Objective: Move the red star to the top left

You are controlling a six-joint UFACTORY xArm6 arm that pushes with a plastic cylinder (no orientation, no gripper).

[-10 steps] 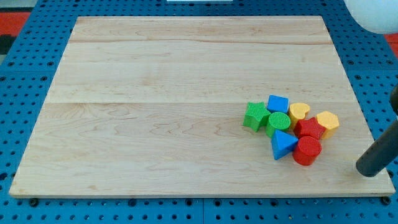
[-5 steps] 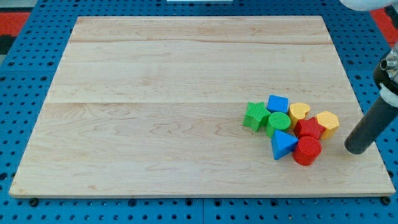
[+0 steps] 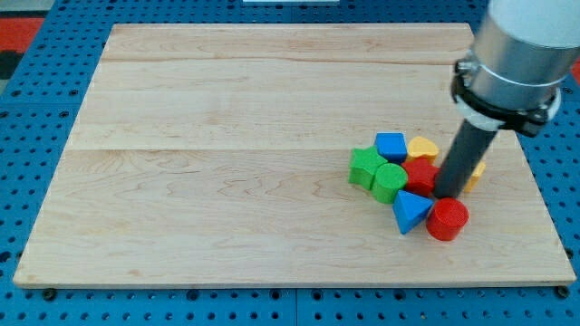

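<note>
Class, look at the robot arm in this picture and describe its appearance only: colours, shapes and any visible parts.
The arm ends in a straight, round dark rod, matte black, equally wide down to my tip. Above the rod sits a wider silver-grey metal cylinder with a black ring clamp around its lower edge. No cables, labels or markings can be made out.

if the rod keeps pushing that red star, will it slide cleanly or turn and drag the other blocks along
Probably not cleanly. The red star sits packed against the green cylinder and blue triangle, so those likely get shoved too. My tip presses its right side; the star's points may catch neighbours and make it rotate. It looks rigid and squat, unlikely to tip.
</note>
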